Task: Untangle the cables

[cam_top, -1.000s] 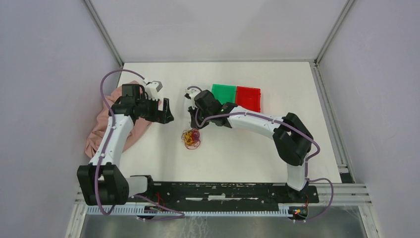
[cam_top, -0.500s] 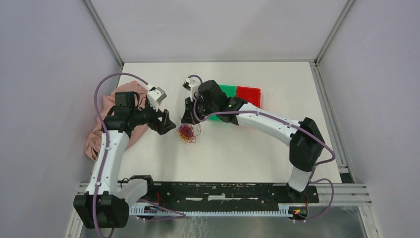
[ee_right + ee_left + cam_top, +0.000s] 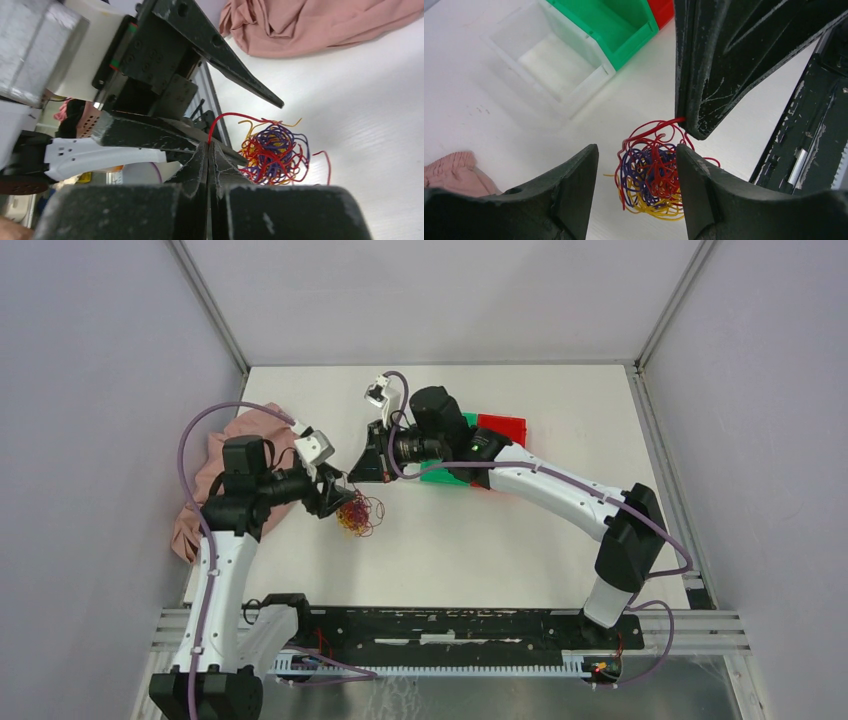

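Note:
The cables (image 3: pixel 357 514) are a small tangled ball of red, purple and yellow wire hanging above the white table, left of centre. My right gripper (image 3: pixel 353 478) is shut on one red wire, which runs from its tips (image 3: pixel 208 143) down to the cables (image 3: pixel 274 152). My left gripper (image 3: pixel 337 500) reaches in from the left. It is open, with its gripper (image 3: pixel 636 150) straddling the cables (image 3: pixel 654 175). The right finger (image 3: pixel 694 170) is almost against the ball and the left finger (image 3: pixel 581 170) stands clear of it. The right gripper's tip (image 3: pixel 696 132) hangs just above the ball.
A pink cloth (image 3: pixel 215 480) lies at the table's left edge, behind my left arm. A green bin (image 3: pixel 609 25), a red bin (image 3: pixel 503 427) and a clear bin (image 3: pixel 554 60) sit beyond the ball under my right arm. A black rail (image 3: pixel 430 625) runs along the near edge.
My right gripper moved left and back, still shut on the red wire, and the ball shifted left with it. My left gripper came in around the ball and narrowed.

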